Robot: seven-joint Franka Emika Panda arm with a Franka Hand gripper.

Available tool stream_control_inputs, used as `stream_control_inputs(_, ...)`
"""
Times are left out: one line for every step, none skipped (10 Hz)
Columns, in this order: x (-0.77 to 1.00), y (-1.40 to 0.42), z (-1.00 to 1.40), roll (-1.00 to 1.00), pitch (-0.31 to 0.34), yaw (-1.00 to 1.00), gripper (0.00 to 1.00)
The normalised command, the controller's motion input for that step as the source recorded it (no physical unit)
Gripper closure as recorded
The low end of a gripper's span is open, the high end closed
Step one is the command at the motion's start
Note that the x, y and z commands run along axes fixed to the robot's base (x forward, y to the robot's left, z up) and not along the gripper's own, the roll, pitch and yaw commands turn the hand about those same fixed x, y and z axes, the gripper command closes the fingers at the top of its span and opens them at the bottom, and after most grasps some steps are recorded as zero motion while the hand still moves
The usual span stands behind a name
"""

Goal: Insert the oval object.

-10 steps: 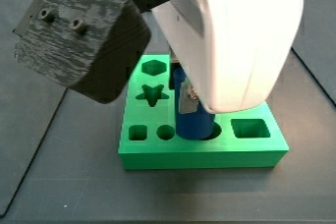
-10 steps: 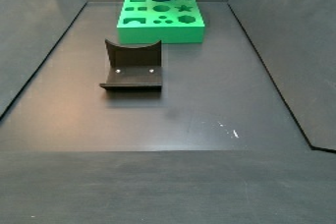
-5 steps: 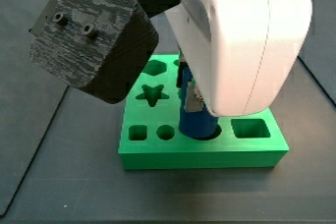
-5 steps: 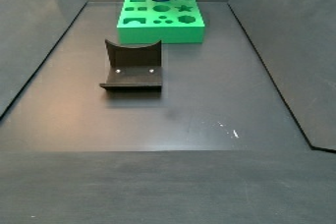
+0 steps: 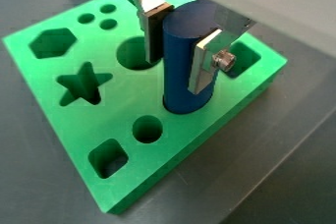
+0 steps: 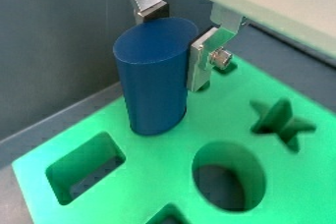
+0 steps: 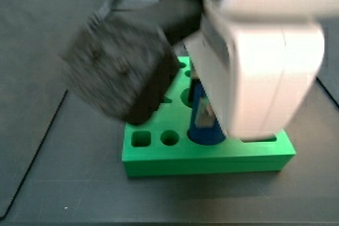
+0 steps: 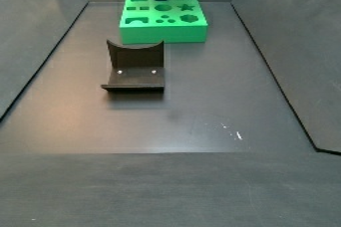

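- Centrally, the gripper (image 5: 184, 33) pinches the oval object (image 5: 188, 59), one silver finger (image 6: 210, 55) flat on each side
- Oval object: an upright dark blue peg, its lower end in the green block (image 5: 82, 120)
- Green block (image 8: 163, 19): at the desk's far edge
- Fixture (image 8: 134, 67): mid-desk, apart from the block

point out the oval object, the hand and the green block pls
oval object (image 5: 184, 56): wrist view, on its smooth blue side wall.
hand (image 6: 178, 39): wrist view, midway between the silver fingertips, which flank the peg.
green block (image 8: 163, 28): side view, on its front wall, far end of the floor.
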Motion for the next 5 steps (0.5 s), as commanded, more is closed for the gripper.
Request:
stream_control_inputs(0.0,-0.06,-0.54,0.15,0.027,-0.1,1.0)
stream_control_inputs(-0.07,0.0,-0.53,0.14,0.0,-0.07,1.0)
stream_control_inputs(0.0,-0.02,-0.18,-0.01,-0.047,0.0,1.0)
stream_control_inputs(0.0,0.0,0.0,0.01,0.0,0.0,1.0)
stream_control_inputs(0.0,0.0,0.0,0.0,0.0,0.0,1.0)
